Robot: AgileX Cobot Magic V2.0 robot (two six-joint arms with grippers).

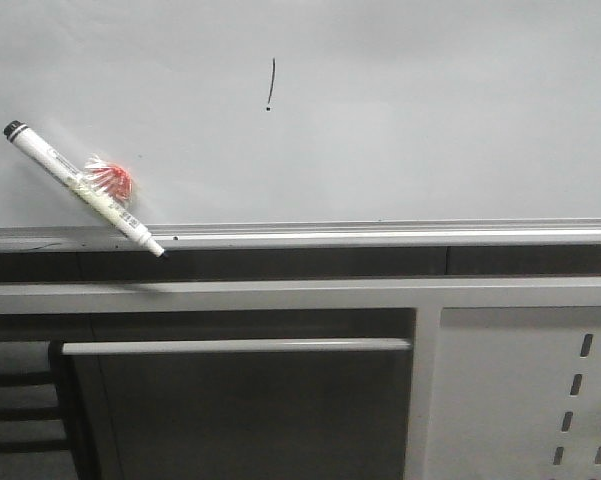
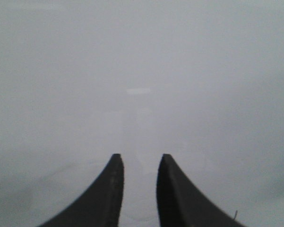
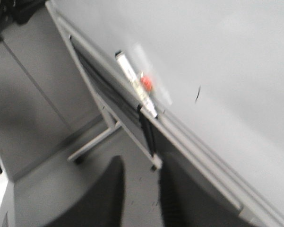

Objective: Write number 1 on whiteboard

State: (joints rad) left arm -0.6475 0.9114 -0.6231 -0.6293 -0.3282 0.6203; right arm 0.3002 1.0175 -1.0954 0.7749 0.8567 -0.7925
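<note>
Front view: whiteboard (image 1: 430, 110) fills the upper half, silver rail (image 1: 400, 236) along its lower edge. The 1 (image 1: 272, 84) sits upper centre-left on the board: thin black stroke, slightly curved, dot at the lower end. A marker (image 1: 80, 186) leans against the board at left, tilted, black end up-left, tip down on the rail. A red-and-white tuft (image 1: 112, 180) sits at mid-barrel. Below the rail: a grey frame, with a perforated panel (image 1: 525, 400) lower right. Neither pincer shows here.

Left wrist view: left pincer (image 2: 139, 163) faces a plain pale grey surface, most likely the board, a short dark mark at lower right. Fingers (image 2: 108, 194) stand a narrow gap apart, nothing between them.

Right wrist view: blurred. Right pincer (image 3: 141, 170) is well off the board, looking along it. Fingers (image 3: 106, 194) are narrowly apart and empty. Board (image 3: 236, 71) runs diagonally; the 1 (image 3: 197, 94) shows as a short dark stroke on it. Marker (image 3: 136, 85) lies along the rail (image 3: 198, 151) just beside the stroke, red tuft (image 3: 146, 83) on it. Grey floor (image 3: 47, 109) and the board stand's foot (image 3: 92, 146) show beyond.
</note>
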